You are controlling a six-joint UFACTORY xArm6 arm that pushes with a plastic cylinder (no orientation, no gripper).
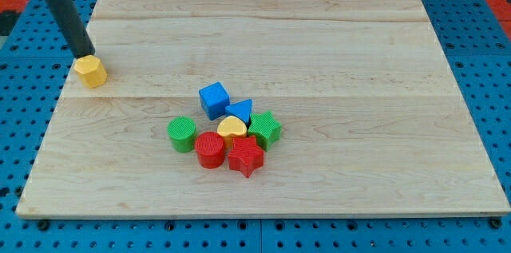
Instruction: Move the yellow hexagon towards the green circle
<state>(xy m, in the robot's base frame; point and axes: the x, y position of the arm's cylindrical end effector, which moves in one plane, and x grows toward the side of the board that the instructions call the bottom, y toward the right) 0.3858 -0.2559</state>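
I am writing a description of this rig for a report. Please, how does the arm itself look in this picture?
Only the arm's end shows: a straight, smooth, dark grey to black cylindrical rod entering from the view's top left. My tip ends beside the yellow hexagon block. The rod has no pincer, and no cables or markings are visible on it; its upper mount is blurred and cropped.

Yellow hexagon (92, 70), green circle (182, 134), ribbed red circle (210, 150), pale wooden board (335, 61).
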